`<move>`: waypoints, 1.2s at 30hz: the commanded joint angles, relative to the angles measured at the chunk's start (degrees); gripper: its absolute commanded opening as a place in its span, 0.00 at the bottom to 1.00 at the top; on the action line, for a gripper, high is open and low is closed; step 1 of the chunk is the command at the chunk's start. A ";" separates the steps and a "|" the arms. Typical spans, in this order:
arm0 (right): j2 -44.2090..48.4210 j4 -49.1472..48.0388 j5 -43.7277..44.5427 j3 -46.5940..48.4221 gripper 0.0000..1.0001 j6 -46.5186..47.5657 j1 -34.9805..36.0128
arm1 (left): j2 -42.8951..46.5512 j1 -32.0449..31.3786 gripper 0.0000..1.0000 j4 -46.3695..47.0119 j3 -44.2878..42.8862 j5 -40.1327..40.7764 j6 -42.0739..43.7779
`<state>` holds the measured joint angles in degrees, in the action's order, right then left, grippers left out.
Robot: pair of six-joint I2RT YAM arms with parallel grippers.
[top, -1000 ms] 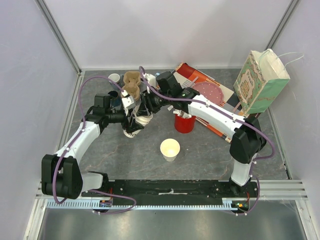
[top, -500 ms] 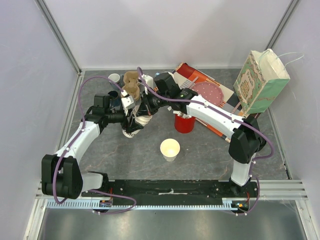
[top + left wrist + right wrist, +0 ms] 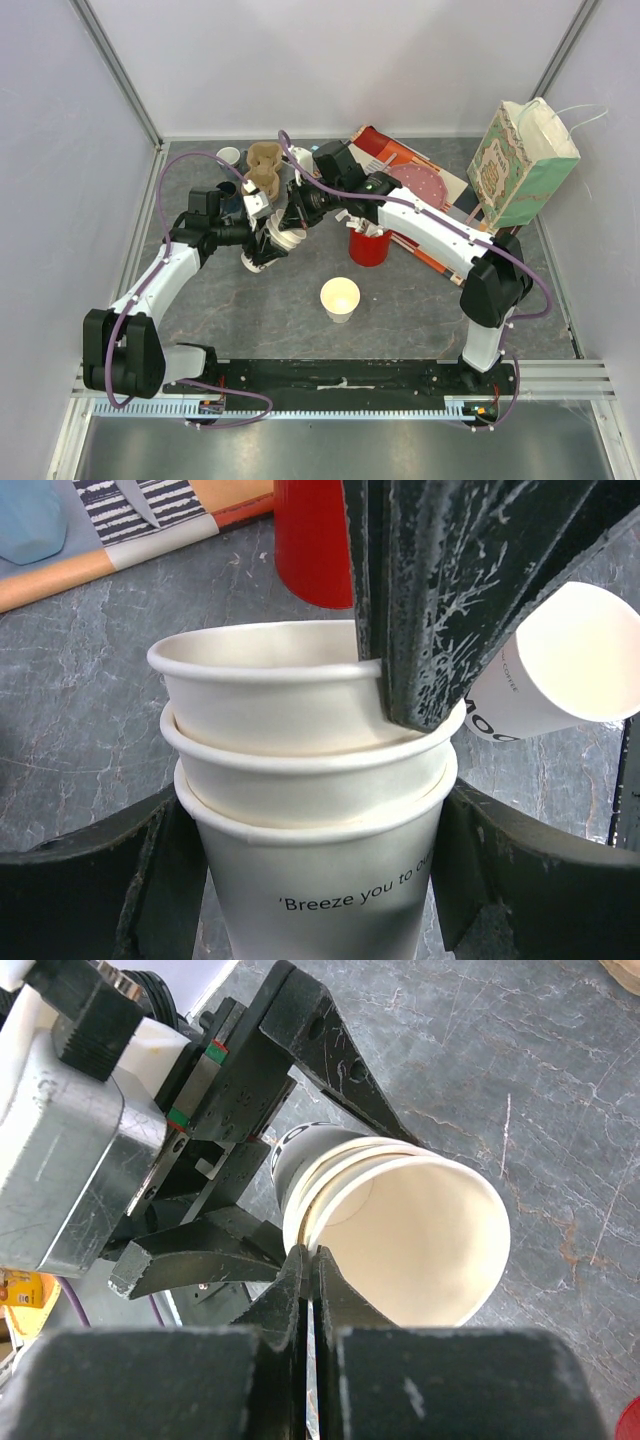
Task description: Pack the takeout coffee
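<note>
A stack of three nested cream-white paper cups (image 3: 300, 780) with dark lettering and no lids is held between the fingers of my left gripper (image 3: 315, 880), which is shut on the lowest cup. My right gripper (image 3: 312, 1260) is shut on the rim of the innermost cup (image 3: 410, 1240); its fingers (image 3: 420, 600) show from above in the left wrist view. In the top view the stack (image 3: 270, 243) hangs tilted between the left gripper (image 3: 256, 252) and the right gripper (image 3: 290, 225). Another open paper cup (image 3: 339, 298) stands alone on the table.
A red cup (image 3: 368, 245) stands just right of the grippers. A brown cardboard cup carrier (image 3: 263, 168) and small cups (image 3: 229, 156) sit at the back left. A patterned paper bag (image 3: 525, 165) stands at the right. Flat printed mats (image 3: 415, 185) lie behind.
The right gripper and the cup stack have shifted slightly. The left grip is unchanged; the right gripper has closed.
</note>
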<state>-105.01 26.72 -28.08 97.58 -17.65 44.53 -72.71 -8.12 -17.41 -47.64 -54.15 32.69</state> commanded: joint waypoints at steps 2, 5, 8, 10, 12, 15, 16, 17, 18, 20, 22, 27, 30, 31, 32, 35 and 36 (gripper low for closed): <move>4.38 -2.73 5.14 4.72 0.00 1.65 -3.31 | 0.72 0.12 0.54 -4.03 0.26 -1.83 4.58; 4.55 -2.81 5.40 5.16 0.00 1.57 -3.66 | 0.90 0.03 0.53 -4.65 0.35 -2.01 5.37; 4.73 -2.90 5.31 5.69 0.00 1.13 -4.19 | 0.99 0.03 0.52 -5.09 0.53 -2.54 5.90; 4.82 -2.90 5.31 5.95 0.00 0.69 -4.63 | 1.08 0.03 0.52 -5.09 0.53 -2.89 6.07; 4.90 -2.90 5.66 5.95 0.00 0.51 -4.89 | 1.16 0.12 0.52 -5.09 0.44 -3.24 6.16; 5.52 -3.16 6.28 5.43 0.00 -0.19 -5.86 | 1.25 0.03 0.52 -5.09 0.44 -3.59 6.25; 5.61 -3.17 6.37 5.25 0.00 -0.28 -6.04 | 1.17 0.03 0.52 -5.00 0.44 -3.59 6.25; 5.78 -3.17 6.63 5.16 0.00 -0.28 -6.21 | 1.34 0.03 0.52 -5.09 0.53 -3.68 6.25; 5.87 -3.17 6.72 5.16 0.00 -0.28 -6.39 | 1.25 0.03 0.52 -5.09 0.61 -3.86 6.34; 6.13 -3.17 6.98 5.16 0.00 -0.46 -6.74 | 1.25 0.12 0.52 -5.27 0.62 -4.03 6.42; 6.57 -3.25 7.07 5.16 0.00 -0.63 -7.09 | 1.34 0.03 0.51 -5.27 0.53 -4.30 6.51; 6.75 -3.25 7.07 4.81 0.00 -0.90 -7.88 | 1.34 0.12 0.49 -5.35 0.62 -4.74 6.60; 6.92 -3.52 6.46 3.94 0.00 -1.33 -8.32 | 1.43 0.03 0.49 -5.36 0.53 -4.82 6.60; 7.01 -3.69 6.28 3.67 0.00 -1.51 -8.50 | 1.51 0.03 0.49 -5.35 0.61 -5.00 6.60; 7.01 -3.87 5.84 3.50 0.00 -1.77 -8.59 | 1.43 0.03 0.49 -5.35 0.53 -4.91 6.60; 6.67 -5.01 1.28 3.32 0.04 -3.00 -8.67 | 1.60 0.03 0.49 -5.00 0.18 -5.00 5.73; 6.31 -5.45 -0.12 3.23 0.15 -3.53 -8.67 | 1.52 0.03 0.49 -4.74 0.00 -5.09 5.37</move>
<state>-99.96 25.39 -24.36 98.83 -19.75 34.81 -72.58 -8.10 -21.87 -46.92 -56.25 36.60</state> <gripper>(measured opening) 0.027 0.797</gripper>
